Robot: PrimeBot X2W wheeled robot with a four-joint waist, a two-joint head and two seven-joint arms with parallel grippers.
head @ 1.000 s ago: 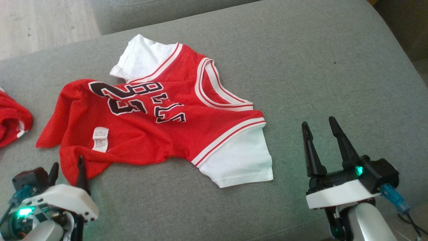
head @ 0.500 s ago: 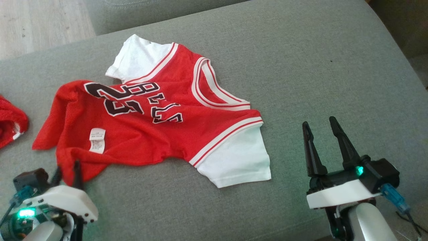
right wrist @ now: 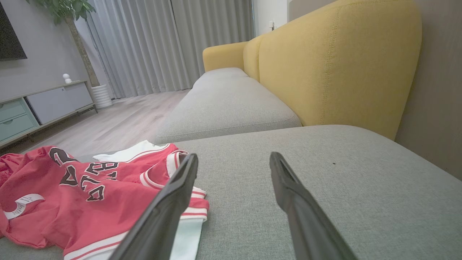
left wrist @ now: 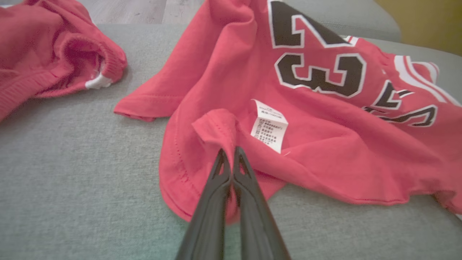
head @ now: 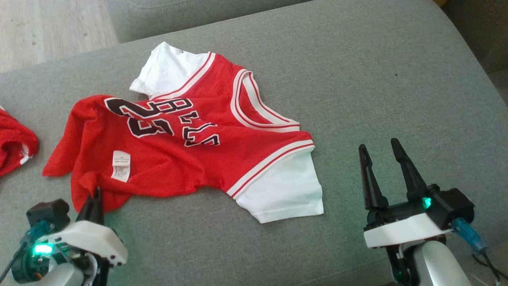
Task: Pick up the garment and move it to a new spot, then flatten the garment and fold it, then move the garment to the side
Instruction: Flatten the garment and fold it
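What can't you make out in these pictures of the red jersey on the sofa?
- Head view: creases in the jersey hide part of its lettering.
- Head view: the second red garment is cut off by the left edge, so its kind is unclear.
- Left wrist view: the print on the white label is too small to read.
- Left wrist view: the left gripper, shut on the jersey's edge, hides how much cloth it holds.

Soft, even daylight lit the scene, and the sheer curtains (right wrist: 151, 43) glowed pale at the back of the right wrist view. The garment (head: 174, 159) cast only a faint shadow along its near hem on the sofa cushion (head: 377, 79). A green lamp glow tinted the cushion beside the left gripper (head: 95, 194). In both wrist views the fingers (left wrist: 251, 202) were blurred near the lens, and the left one washed the red towards pink.
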